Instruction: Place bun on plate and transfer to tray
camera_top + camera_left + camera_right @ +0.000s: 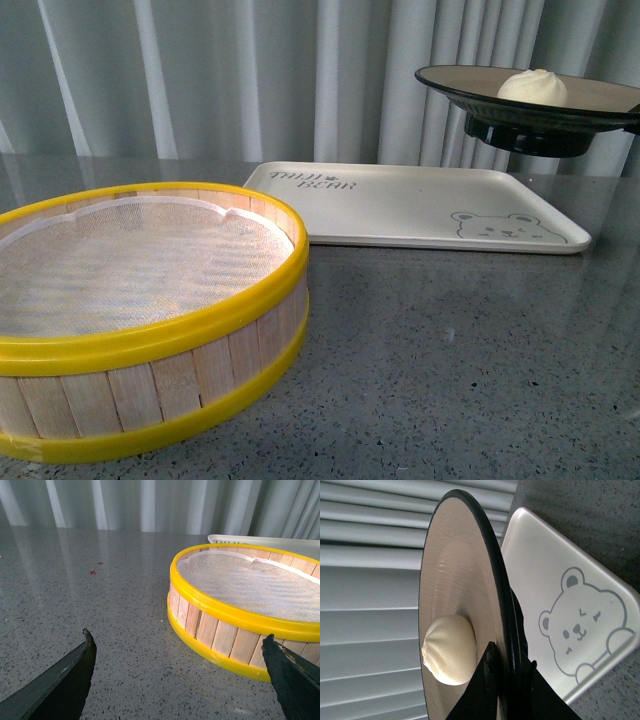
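The cream-white bun (pixel 532 87) lies on the plate (pixel 470 88), which hangs in the air above the far right end of the tray (pixel 400 205). In the right wrist view the bun (pixel 449 650) rests on the taupe inside of the plate (pixel 450 575), and my right gripper (pixel 509 665) is shut on the plate's black rim, one finger inside and one under it. The tray's bear drawing (pixel 580 627) shows below the plate. My left gripper (pixel 179 645) is open and empty, low over the table beside the steamer basket.
A round yellow-rimmed wooden steamer basket (pixel 150 320) with a white mesh liner stands at the front left, and shows in the left wrist view (pixel 240 610). The grey speckled table (pixel 450 360) runs to a grey curtain (pixel 200 70) behind.
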You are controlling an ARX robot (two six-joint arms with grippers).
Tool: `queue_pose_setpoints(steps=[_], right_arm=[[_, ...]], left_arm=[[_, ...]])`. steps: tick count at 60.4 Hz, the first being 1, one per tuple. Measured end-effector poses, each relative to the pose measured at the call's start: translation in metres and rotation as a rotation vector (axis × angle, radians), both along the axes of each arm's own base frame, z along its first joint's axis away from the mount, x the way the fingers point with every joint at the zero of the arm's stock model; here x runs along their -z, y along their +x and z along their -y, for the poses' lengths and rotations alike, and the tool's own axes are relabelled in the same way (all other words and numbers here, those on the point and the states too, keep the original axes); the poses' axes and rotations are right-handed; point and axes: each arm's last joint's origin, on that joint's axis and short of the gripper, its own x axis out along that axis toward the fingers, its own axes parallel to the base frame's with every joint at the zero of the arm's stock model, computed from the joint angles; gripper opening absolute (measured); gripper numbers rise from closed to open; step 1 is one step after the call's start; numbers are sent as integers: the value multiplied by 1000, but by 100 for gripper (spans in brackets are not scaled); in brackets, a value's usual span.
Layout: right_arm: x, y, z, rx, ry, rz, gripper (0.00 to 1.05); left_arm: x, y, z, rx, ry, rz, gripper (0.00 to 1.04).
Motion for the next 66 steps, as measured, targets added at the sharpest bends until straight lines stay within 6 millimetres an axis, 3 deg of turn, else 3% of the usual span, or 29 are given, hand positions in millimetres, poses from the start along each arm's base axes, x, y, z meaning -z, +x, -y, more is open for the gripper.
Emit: queue_pose_setpoints(steps=[10, 16, 28, 66], right_arm=[[10, 44, -8, 8, -11, -86, 3], [19, 53, -15, -18, -14, -112, 3], [32, 62, -30, -54, -14, -115, 3], [43, 69, -36, -44, -35, -146, 3]], left_arm=[[0, 0, 0, 0, 0, 0, 98], [0, 0, 0, 0, 0, 0, 98], [0, 0, 0, 0, 0, 0, 98], [0, 0, 0, 0, 0, 0, 98]])
